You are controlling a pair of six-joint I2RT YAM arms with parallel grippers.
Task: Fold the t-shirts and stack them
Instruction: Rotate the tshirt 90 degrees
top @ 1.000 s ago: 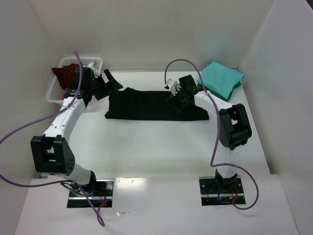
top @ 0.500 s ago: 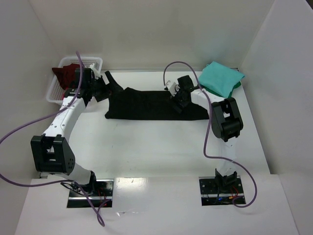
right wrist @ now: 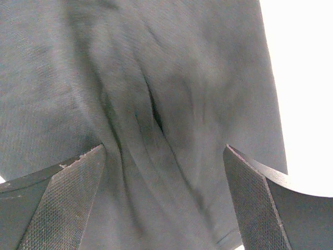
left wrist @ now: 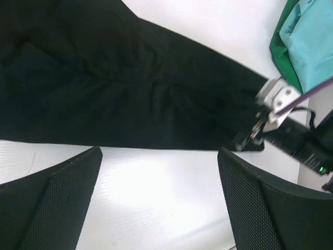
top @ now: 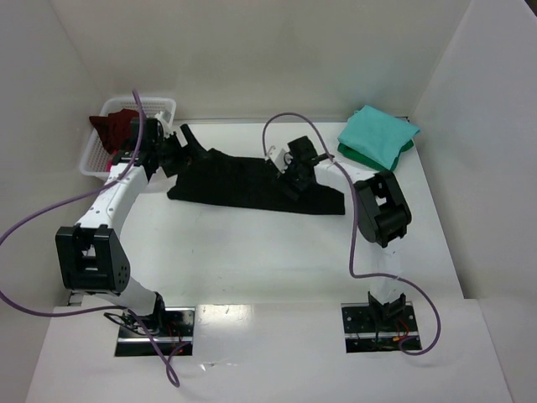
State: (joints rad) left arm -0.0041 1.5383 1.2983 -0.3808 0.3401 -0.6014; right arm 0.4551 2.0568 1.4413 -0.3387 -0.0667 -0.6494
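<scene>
Your left gripper [left wrist: 158, 151] and right gripper [right wrist: 164, 148] stand wide and empty; pinch the black t-shirt [top: 235, 180] evenly at both ends before folding.

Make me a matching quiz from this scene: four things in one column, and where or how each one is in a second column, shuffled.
Column one:
1. black t-shirt
2. teal t-shirt
3. maroon t-shirt
4. right gripper

Column two:
A. in the white basket, far left
B. folded, at the far right
C. spread out in the middle
D. open, just above black cloth

Pairs: 1-C, 2-B, 3-A, 4-D
</scene>
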